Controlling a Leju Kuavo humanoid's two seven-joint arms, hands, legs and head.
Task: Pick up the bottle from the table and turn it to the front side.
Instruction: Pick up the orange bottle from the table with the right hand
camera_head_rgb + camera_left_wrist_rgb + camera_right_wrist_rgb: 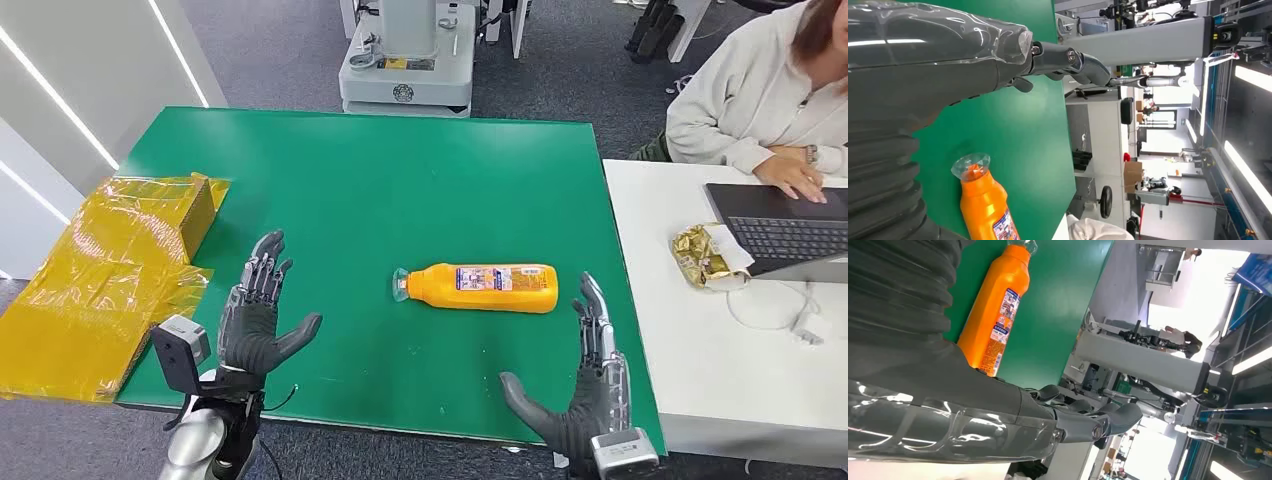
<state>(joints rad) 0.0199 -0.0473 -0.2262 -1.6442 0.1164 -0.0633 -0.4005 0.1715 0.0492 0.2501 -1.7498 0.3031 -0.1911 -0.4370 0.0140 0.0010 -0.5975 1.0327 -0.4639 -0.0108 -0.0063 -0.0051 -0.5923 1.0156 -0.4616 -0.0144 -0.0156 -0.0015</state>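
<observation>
Orange bottle (488, 288) lies flat on the green table (380, 180), between the spread, empty left robot hand (258, 320) and right robot hand (585, 385); its body should be gripped mid-length before lifting.

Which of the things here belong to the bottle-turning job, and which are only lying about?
Belong to the job:
- orange bottle, lying on its side on the green table
- left hand and right hand, both open, apart from the bottle

Only lying about:
- yellow box and flattened yellow sheets
- laptop, with a person typing
- gold wrapper
</observation>
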